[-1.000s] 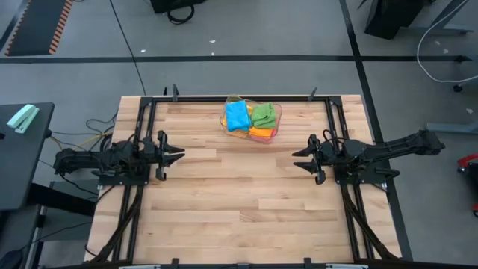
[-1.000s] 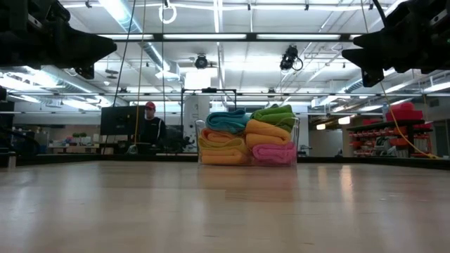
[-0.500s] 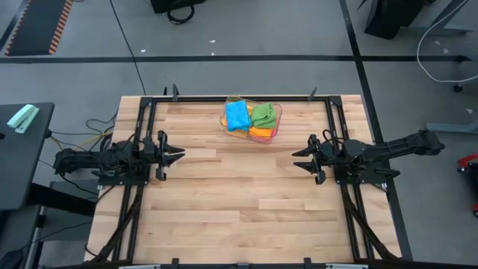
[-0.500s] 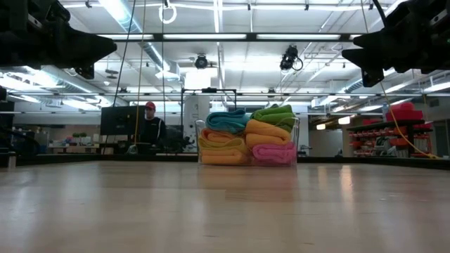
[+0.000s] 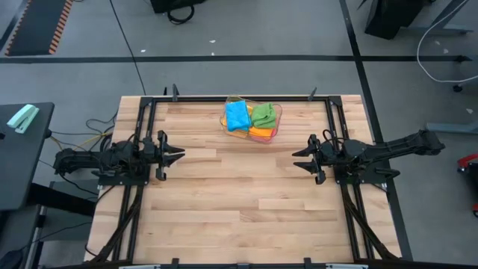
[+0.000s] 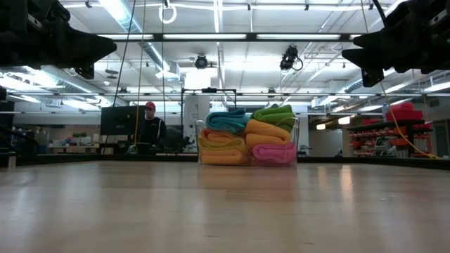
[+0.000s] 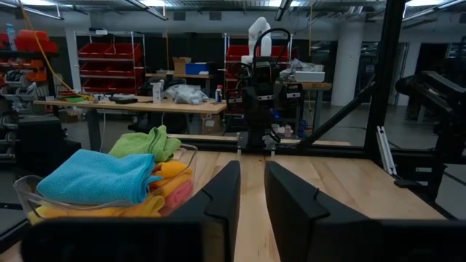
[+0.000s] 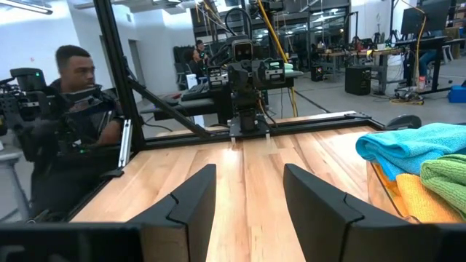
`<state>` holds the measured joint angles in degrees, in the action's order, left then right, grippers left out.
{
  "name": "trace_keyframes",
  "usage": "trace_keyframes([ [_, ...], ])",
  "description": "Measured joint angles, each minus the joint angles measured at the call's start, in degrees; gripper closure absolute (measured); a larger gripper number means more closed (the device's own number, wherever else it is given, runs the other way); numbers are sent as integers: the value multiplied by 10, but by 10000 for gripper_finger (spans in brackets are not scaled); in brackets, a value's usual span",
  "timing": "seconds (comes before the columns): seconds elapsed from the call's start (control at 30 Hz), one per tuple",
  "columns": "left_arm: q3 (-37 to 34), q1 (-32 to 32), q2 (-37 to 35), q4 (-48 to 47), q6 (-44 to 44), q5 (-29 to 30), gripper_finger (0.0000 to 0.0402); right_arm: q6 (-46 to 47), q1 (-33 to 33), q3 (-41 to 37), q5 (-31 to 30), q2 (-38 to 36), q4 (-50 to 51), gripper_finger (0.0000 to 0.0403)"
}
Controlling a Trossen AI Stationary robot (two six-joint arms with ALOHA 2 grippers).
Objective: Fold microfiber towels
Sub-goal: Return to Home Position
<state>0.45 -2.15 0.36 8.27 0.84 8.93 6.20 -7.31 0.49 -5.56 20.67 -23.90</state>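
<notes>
Now: folded microfiber towels [image 5: 252, 119] stacked in clear tray [image 5: 281, 116], far-centre tabletop [image 5: 239, 202]. At opposite side edges, left tool [image 5: 178, 155] and right tool [image 5: 299, 158] hover, fingers apart, empty; likely parked clear, folding apparently finished.

You will find all six towels folded and stacked inside the clear tray [image 5: 279, 119], at the far middle of the table [image 5: 239, 202].

- **Top layer:** The blue towel [image 6: 226, 121] lies on the left. The green towel [image 6: 275, 114] touches it on the right. Both rise above the rim.
- **Under the blue:** The yellow towel [image 6: 221, 146], with an orange towel at the bottom.
- **Under the green:** Another orange towel [image 6: 267, 133], with the pink towel [image 6: 273, 154] at the bottom.

Rounded fold edges face the low view.
</notes>
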Motion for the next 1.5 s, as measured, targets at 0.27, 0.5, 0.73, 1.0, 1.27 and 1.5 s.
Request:
trace_keyframes([
  [0.27,0,0,0,0,0,0,324,0,0,0,0,0,0,233],
  [0.5,0,0,0,0,0,0,333,0,0,0,0,0,0,233],
  [0.73,0,0,0,0,0,0,326,0,0,0,0,0,0,233],
  [1.0,0,0,0,0,0,0,325,0,0,0,0,0,0,233],
  [1.27,0,0,0,0,0,0,330,0,0,0,0,0,0,233],
  [1.5,0,0,0,0,0,0,322,0,0,0,0,0,0,233],
])
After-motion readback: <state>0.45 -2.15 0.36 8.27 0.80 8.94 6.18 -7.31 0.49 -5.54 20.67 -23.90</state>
